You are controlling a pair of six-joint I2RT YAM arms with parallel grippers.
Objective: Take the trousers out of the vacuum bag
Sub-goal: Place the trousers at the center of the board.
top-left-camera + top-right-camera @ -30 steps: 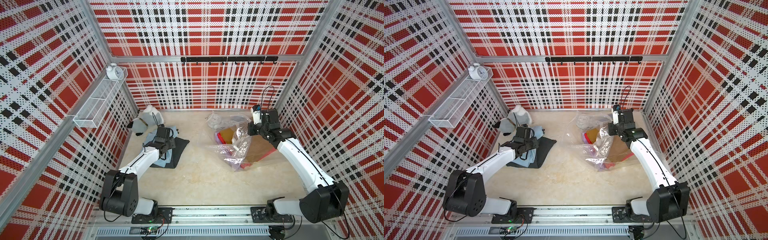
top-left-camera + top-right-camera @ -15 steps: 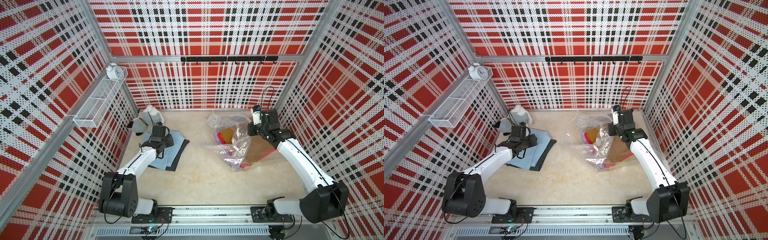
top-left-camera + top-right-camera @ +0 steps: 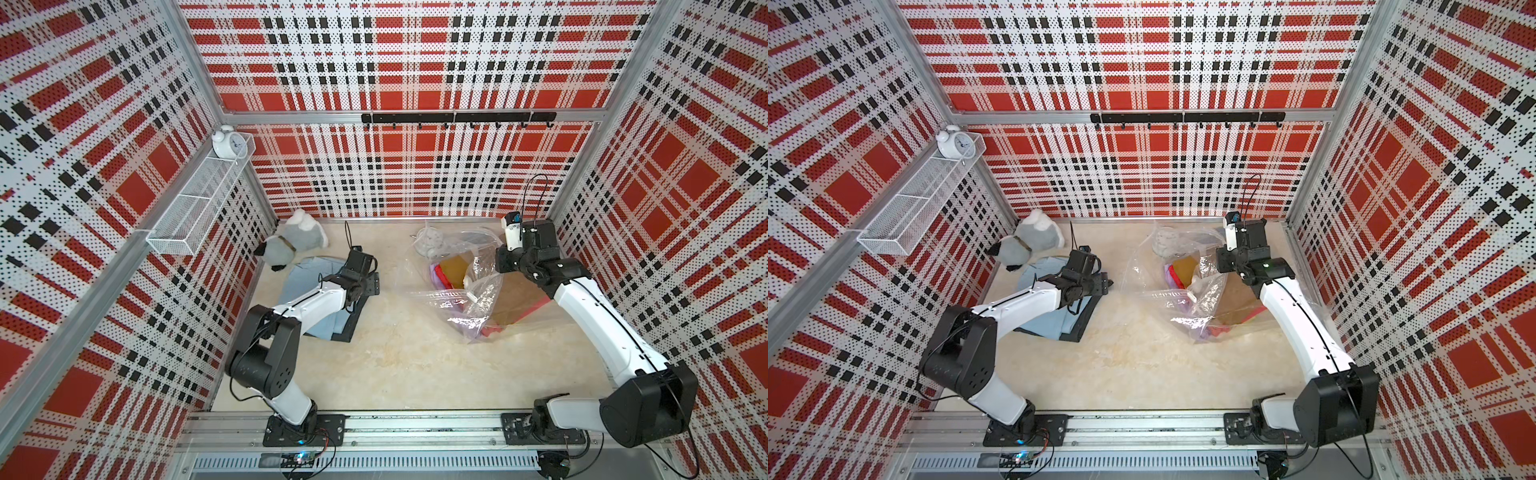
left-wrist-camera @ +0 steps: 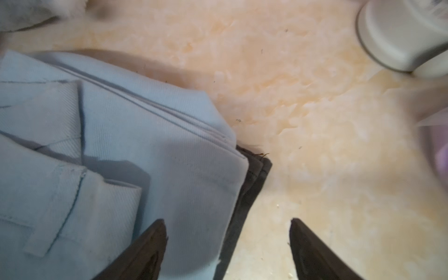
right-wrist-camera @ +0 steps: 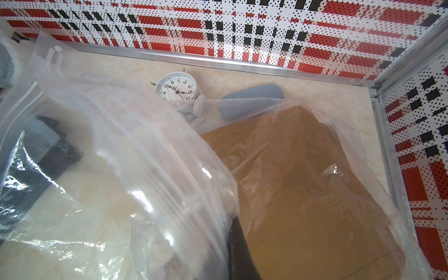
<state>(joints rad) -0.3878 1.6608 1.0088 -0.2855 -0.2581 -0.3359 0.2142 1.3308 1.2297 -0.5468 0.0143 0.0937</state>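
At nine o'clock on the table (image 3: 395, 365), my left claw (image 4: 228, 221) hangs wide open over trousers lying outside the bag.
Folded light blue trousers (image 3: 301, 286) lie atop the charcoal trousers (image 3: 353, 326), with nothing between the jaws. Over at three o'clock, my right claw (image 5: 234, 225) is pinched tight on a fold of the vacuum bag (image 3: 482, 299), and the mustard-brown trousers (image 3: 453, 268) show through its plastic. A plush toy (image 3: 291, 245) rests at ten o'clock.
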